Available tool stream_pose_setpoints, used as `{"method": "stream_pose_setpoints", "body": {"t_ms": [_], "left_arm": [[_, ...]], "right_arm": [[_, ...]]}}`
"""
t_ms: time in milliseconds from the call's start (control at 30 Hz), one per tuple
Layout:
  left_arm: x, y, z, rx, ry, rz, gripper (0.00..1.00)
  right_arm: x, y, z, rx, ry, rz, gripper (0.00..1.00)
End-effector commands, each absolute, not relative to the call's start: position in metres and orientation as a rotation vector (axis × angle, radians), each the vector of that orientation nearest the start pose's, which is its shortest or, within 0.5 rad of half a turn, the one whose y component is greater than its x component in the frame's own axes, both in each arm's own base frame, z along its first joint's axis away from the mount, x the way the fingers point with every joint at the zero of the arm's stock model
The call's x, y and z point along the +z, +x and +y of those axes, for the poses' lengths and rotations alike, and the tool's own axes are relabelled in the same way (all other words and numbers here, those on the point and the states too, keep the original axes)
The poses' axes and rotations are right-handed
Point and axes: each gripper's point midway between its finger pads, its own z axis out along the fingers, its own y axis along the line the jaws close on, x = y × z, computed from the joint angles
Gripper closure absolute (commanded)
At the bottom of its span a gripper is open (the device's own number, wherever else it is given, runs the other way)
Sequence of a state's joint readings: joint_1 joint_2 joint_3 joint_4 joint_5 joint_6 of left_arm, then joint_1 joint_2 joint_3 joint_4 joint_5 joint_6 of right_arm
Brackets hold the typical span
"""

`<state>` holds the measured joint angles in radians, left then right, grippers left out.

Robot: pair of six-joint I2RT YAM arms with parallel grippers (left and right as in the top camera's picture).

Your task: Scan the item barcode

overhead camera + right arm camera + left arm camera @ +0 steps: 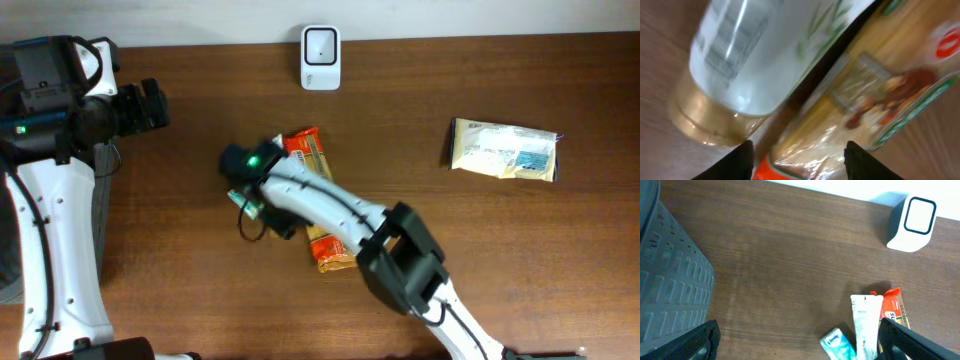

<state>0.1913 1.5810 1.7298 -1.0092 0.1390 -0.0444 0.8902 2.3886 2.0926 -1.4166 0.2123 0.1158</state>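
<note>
A white scanner (321, 57) with a dark window stands at the table's far edge, also visible in the left wrist view (912, 222). Mid-table lie an orange spaghetti pack (325, 245), a white tube (865, 325) and a small teal tissue pack (836, 344). My right gripper (265, 200) is down over this cluster. In its blurred wrist view the right gripper (797, 162) is open, with the spaghetti pack's (865, 100) orange end between its fingers and the gold-capped tube (765, 45) just left. My left gripper (800, 347) hovers open and empty at the far left (150, 105).
A pale plastic-wrapped package (503, 150) lies at the right of the table. A grey ribbed bin (670, 270) fills the left side of the left wrist view. The wooden table (180, 280) runs to a white wall behind the scanner.
</note>
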Motion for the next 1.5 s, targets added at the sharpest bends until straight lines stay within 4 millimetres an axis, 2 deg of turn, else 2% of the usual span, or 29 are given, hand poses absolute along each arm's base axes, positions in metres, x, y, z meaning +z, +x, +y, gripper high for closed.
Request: {"method": "stream_pose_setpoints", "body": {"t_ms": [0,100,167,200,267,333,367,467,533,567,633,667,700,733,800,833,900,933,1000,1100,1133,1167,1200,1267,1300,1333,1433,1467], "left_arm": [[0.292,0.411,0.056,-0.096,-0.205,2.404,0.01],[0.292,0.411,0.056,-0.096,-0.205,2.403,0.01],[0.292,0.411,0.056,-0.096,-0.205,2.404,0.01],[0.292,0.411,0.056,-0.096,-0.205,2.404,0.01],[0.292,0.411,0.056,-0.096,-0.205,2.403,0.01],[0.292,0.411,0.056,-0.096,-0.205,2.404,0.01],[0.292,0.411,0.056,-0.096,-0.205,2.403,0.01],[0.292,0.411,0.056,-0.096,-0.205,2.404,0.01],[0.292,0.411,0.056,-0.096,-0.205,2.404,0.01],[0.292,0.411,0.056,-0.096,-0.205,2.404,0.01],[0.292,0.411,0.056,-0.096,-0.205,2.404,0.01],[0.292,0.411,0.056,-0.096,-0.205,2.403,0.01],[0.292,0.411,0.056,-0.096,-0.205,2.403,0.01],[0.292,0.411,0.056,-0.096,-0.205,2.403,0.01],[0.292,0.411,0.056,-0.096,-0.205,2.404,0.01],[0.292,0.411,0.056,-0.096,-0.205,2.404,0.01],[0.292,0.411,0.056,-0.096,-0.205,2.403,0.01],[0.292,0.411,0.056,-0.096,-0.205,2.404,0.01],[0.292,0.411,0.056,-0.096,-0.205,2.403,0.01],[0.292,0.411,0.056,-0.096,-0.205,2.403,0.01],[0.292,0.411,0.056,-0.096,-0.205,2.404,0.01],[0.292,0.411,0.056,-0.096,-0.205,2.404,0.01],[0.292,0.411,0.056,-0.096,-0.205,2.403,0.01],[0.292,0.411,0.056,-0.096,-0.205,2.403,0.01],[0.292,0.411,0.056,-0.096,-0.205,2.403,0.01],[0.292,0.411,0.056,-0.096,-0.205,2.404,0.01],[0.292,0.411,0.056,-0.096,-0.205,2.404,0.01],[0.292,0.411,0.056,-0.096,-0.205,2.404,0.01]], "right_arm": [[0.04,0.304,0.295,-0.675,-1.054,2.8,0.38],[0.015,0.292,0.274,-0.788,-1.099,2.817,0.35],[0.011,0.29,0.271,-0.8,-1.103,2.822,0.36],[0.012,0.292,0.27,-0.813,-1.069,2.816,0.39],[0.018,0.301,0.263,-0.887,-0.959,2.769,0.57],[0.021,0.306,0.261,-0.917,-0.903,2.742,0.87],[0.022,0.306,0.261,-0.919,-0.903,2.74,0.96],[0.027,0.304,0.268,-0.857,-0.896,2.778,0.96],[0.042,0.298,0.287,-0.637,-0.951,2.882,0.96],[0.064,0.292,0.304,-0.367,-0.999,2.973,0.96],[0.097,0.286,0.323,0.093,-1.052,3.044,0.96],[0.114,0.282,0.331,0.384,-1.082,3.053,0.96],[0.133,0.282,0.334,0.766,-1.104,3.033,0.96],[0.144,0.291,0.327,1.003,-1.079,2.992,0.96],[0.135,0.313,0.299,1.085,-0.94,3.021,0.96],[0.122,0.32,0.284,1.169,-0.835,3.05,0.96],[0.091,0.321,0.261,1.273,-0.685,3.098,0.96],[0.066,0.317,0.247,1.294,-0.61,3.133,0.96],[0.039,0.313,0.225,1.306,-0.5,3.168,0.96],[0.027,0.33,0.19,1.233,-0.375,3.17,0.95],[0.011,0.342,0.156,0.992,-0.287,3.243,0.76],[0.008,0.346,0.145,0.937,-0.264,3.249,0.65],[0.011,0.35,0.143,0.949,-0.248,3.237,0.62],[0.041,0.369,0.148,0.973,-0.317,3.152,0.45],[0.058,0.379,0.15,0.965,-0.371,3.11,0.19],[0.065,0.39,0.152,0.953,-0.391,3.069,0.01],[0.058,0.403,0.158,0.942,-0.487,2.988,0.01],[0.052,0.401,0.17,0.969,-0.568,2.955,0.01]]}}
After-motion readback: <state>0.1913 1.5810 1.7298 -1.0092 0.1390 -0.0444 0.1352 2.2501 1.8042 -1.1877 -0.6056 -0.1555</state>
